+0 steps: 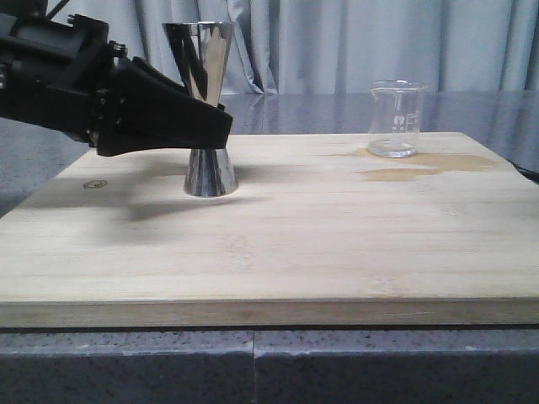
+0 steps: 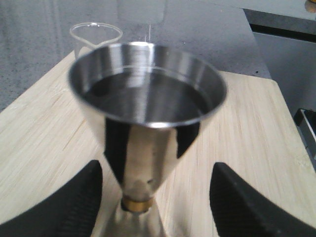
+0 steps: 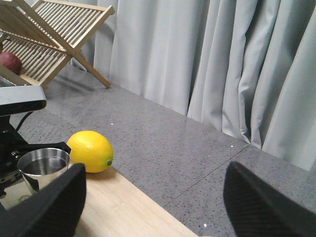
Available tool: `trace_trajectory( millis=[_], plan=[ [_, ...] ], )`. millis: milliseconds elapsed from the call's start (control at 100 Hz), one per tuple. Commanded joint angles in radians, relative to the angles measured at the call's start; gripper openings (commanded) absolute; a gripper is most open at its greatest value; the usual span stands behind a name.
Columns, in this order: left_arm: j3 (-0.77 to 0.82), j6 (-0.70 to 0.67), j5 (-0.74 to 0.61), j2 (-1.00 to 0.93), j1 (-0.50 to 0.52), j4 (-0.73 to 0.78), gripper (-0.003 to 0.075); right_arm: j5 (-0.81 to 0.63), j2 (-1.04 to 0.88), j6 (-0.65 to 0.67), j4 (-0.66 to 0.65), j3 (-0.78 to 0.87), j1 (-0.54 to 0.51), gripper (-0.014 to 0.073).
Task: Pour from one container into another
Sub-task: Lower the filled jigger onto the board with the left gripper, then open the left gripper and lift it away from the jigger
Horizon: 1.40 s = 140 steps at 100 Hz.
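The left gripper [image 2: 155,207] sits with its fingers spread either side of the jigger's [image 1: 208,109] waist, not touching; the jigger stands upright on the wooden board [image 1: 278,244]; the beaker [image 1: 395,118] stands well apart on a wet patch [image 1: 413,168]; the right gripper [image 3: 153,210] hangs open over the counter.

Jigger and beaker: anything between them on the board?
No object. The front view shows bare board between the jigger and the beaker, with only a wet stain by the beaker.

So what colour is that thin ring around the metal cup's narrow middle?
Gold, on the steel jigger; the left wrist view shows the band best.
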Motion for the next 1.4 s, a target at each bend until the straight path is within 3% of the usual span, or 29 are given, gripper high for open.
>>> trace_trajectory(
  millis=[0,370,700,810,960,1060,1210,1390],
  plan=[
    [-0.022,-0.023,0.098,-0.047,0.025,-0.040,0.0442,-0.038,-0.021,-0.002,0.037,-0.026,-0.001,0.0522],
    [-0.022,-0.100,0.109,-0.114,0.127,0.038,0.0442,-0.036,-0.021,-0.002,0.037,-0.026,-0.001,0.0522],
    [-0.026,-0.279,0.109,-0.279,0.223,0.100,0.0441,-0.032,-0.021,-0.002,0.037,-0.026,-0.001,0.0522],
    [-0.050,-0.353,0.109,-0.349,0.275,0.070,0.0441,0.017,-0.023,-0.002,0.043,-0.032,-0.001,0.0522],
    [-0.081,-0.355,0.087,-0.458,0.357,0.012,0.0441,0.153,-0.038,-0.002,0.045,-0.070,-0.001,0.0522],
    [-0.083,-0.355,-0.032,-0.555,0.413,-0.031,0.0440,0.278,-0.066,-0.002,0.031,-0.115,-0.001,0.0522],
    [-0.083,-0.430,-0.366,-0.731,0.484,-0.047,0.0440,0.477,-0.133,-0.002,-0.032,-0.166,-0.001,0.0522],
    [-0.077,-0.478,-0.762,-0.933,0.498,-0.038,0.0440,0.725,-0.246,-0.002,-0.079,-0.207,-0.001,0.0522]
  ],
)
